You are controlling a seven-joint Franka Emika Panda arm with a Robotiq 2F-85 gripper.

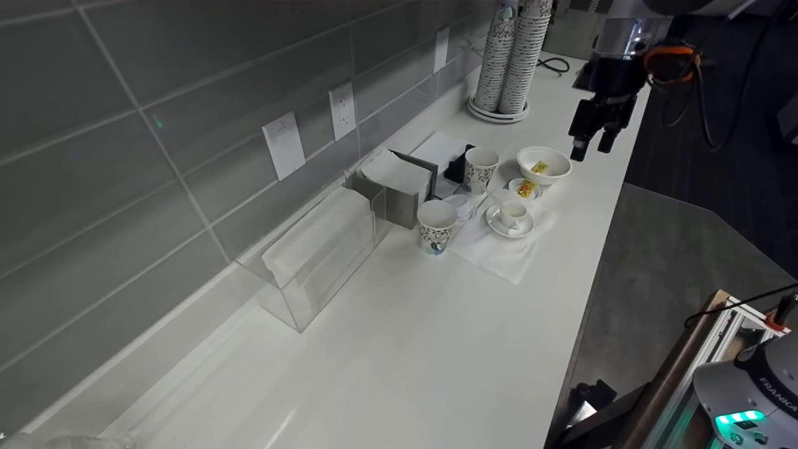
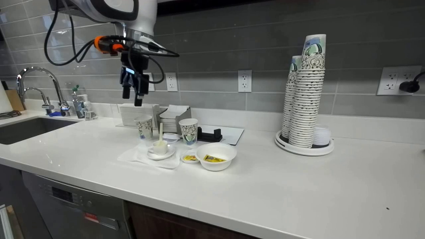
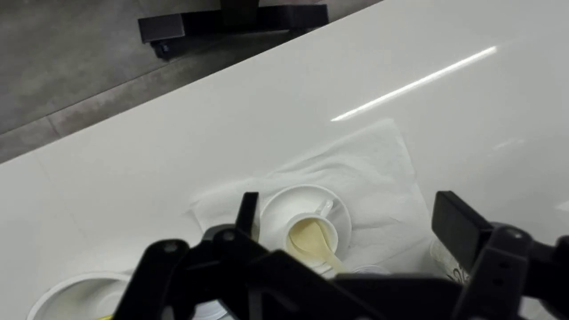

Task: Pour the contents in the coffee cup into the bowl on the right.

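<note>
Spoon leans in the cup; my fingers are apart, holding nothing. If they knock it at grasping, the cup may tip before I reach the bowl.

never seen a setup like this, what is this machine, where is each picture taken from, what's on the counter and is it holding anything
It is a robot arm with a two-fingered gripper as its hand. Two pictures come from cameras standing outside the robot; the wrist view comes from a camera on its wrist, looking down past the fingers.

On the white counter, a small coffee cup with a pale spoon in it sits on a saucer, over a wrinkled napkin. Close by are a white bowl and a smaller dish, each with a yellow packet in it, plus two patterned paper cups. Tall stacks of cups stand farther along.

Nothing is held: the fingers are spread, and the cup seen between them in the wrist view sits below on its saucer.
</note>
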